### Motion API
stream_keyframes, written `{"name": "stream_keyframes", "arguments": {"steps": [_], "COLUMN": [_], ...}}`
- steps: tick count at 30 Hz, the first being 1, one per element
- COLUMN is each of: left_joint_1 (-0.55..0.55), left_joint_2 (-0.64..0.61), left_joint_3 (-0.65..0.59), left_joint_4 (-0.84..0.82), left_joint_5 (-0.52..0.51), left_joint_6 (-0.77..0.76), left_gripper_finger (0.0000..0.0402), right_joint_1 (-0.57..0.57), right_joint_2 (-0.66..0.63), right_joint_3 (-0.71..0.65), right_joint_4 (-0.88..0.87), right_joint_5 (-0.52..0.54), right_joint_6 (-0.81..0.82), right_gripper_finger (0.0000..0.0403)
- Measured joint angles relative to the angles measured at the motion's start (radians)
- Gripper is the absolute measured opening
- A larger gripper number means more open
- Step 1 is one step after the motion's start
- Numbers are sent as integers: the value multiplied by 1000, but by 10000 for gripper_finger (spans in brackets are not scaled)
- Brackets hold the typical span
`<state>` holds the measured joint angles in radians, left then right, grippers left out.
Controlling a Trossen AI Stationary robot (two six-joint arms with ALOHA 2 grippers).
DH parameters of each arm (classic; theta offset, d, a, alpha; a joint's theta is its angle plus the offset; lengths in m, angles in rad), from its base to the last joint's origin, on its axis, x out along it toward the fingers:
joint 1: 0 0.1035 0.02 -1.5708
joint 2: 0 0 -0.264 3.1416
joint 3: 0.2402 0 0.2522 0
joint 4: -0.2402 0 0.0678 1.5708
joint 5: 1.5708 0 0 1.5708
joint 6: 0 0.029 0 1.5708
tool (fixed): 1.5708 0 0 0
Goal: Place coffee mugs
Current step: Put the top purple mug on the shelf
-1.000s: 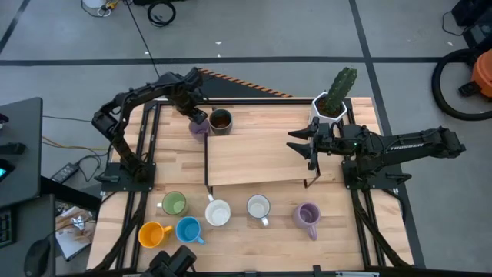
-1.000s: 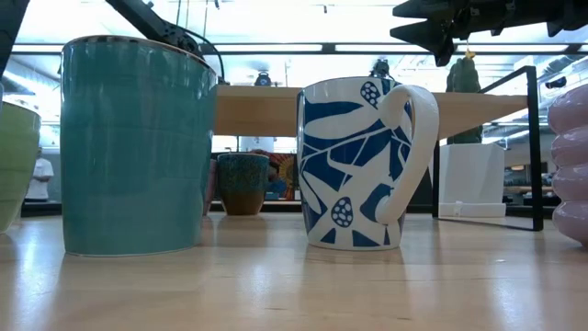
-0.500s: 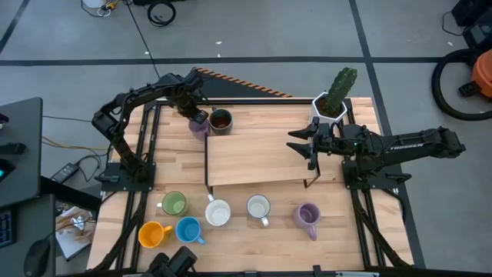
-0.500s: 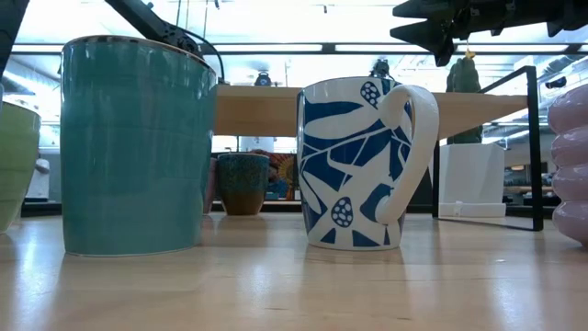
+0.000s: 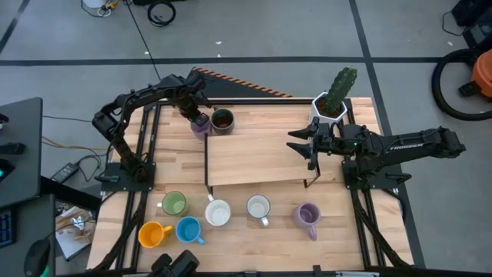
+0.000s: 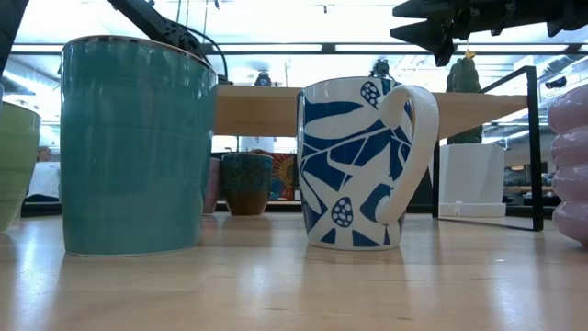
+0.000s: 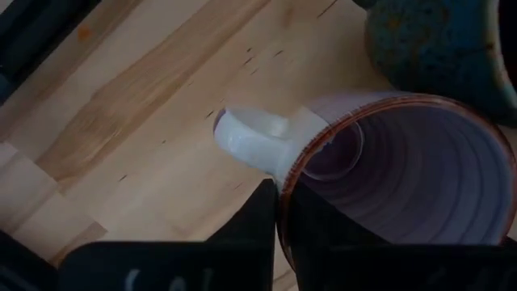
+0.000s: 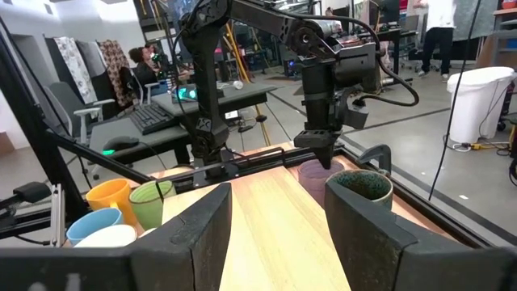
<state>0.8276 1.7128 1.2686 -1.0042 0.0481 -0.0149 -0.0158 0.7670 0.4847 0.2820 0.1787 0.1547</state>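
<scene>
Left wrist view is mostly filled by the lavender mug (image 7: 404, 174), its white handle (image 7: 262, 141) jutting out and the left claw (image 7: 283, 214) clenched on the rim beside it, one finger inside, one outside. From above, that mug (image 5: 200, 128) sits at the far edge of the wooden surface (image 5: 254, 158), touching the dark brown mug (image 5: 221, 120), half hidden under the arm. The right claw (image 5: 302, 145) hovers released over the raised board, near the cactus pot (image 5: 330, 104). Six more mugs wait near the front; the low view cuts off the green one (image 6: 16, 165).
</scene>
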Motion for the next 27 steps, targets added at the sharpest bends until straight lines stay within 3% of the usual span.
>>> {"name": "stream_keyframes", "arguments": {"steps": [14, 27], "left_joint_1": [0, 0], "left_joint_2": [-6, -7], "left_joint_3": [74, 264], "left_joint_4": [-105, -235], "left_joint_5": [-2, -23], "left_joint_6": [50, 61], "left_gripper_finger": [20, 20], "right_joint_1": [0, 0], "right_joint_2": [0, 0], "right_joint_3": [0, 0], "right_joint_4": [0, 0], "right_joint_5": [0, -8], "right_joint_6": [1, 1], "right_gripper_finger": [203, 203]}}
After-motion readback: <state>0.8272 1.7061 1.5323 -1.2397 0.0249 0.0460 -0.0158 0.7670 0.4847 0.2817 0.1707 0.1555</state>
